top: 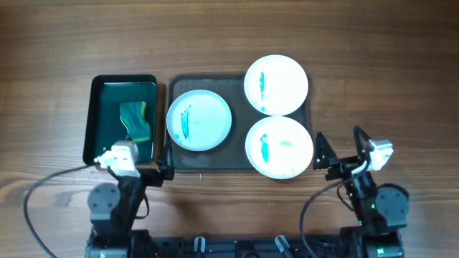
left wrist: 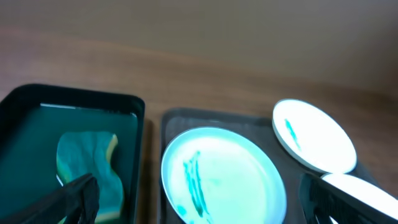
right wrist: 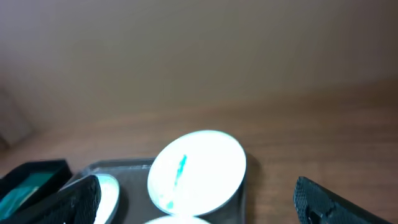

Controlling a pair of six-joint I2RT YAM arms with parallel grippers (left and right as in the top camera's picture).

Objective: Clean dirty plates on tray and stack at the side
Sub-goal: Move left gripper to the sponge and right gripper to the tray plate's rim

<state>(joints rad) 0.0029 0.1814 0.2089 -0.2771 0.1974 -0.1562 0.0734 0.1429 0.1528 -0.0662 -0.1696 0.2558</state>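
Three white plates with teal streaks lie on the dark grey tray (top: pixel 240 80): one at the left (top: pixel 199 120), one at the back right (top: pixel 276 84), one at the front right (top: pixel 279 147). My left gripper (top: pixel 159 172) is open and empty, near the tray's front left corner. My right gripper (top: pixel 324 153) is open and empty, just right of the front right plate. The left wrist view shows the left plate (left wrist: pixel 222 177) between my open fingers (left wrist: pixel 199 202) and the back right plate (left wrist: pixel 314 134). The right wrist view shows the back right plate (right wrist: pixel 197 172) beyond my open fingers (right wrist: pixel 196 202).
A smaller black tray (top: pixel 123 82) with green liquid stands left of the grey tray, holding a teal and yellow sponge (top: pixel 136 120), which also shows in the left wrist view (left wrist: pixel 87 162). Bare wood tabletop (top: pixel 387 79) lies to the right and behind.
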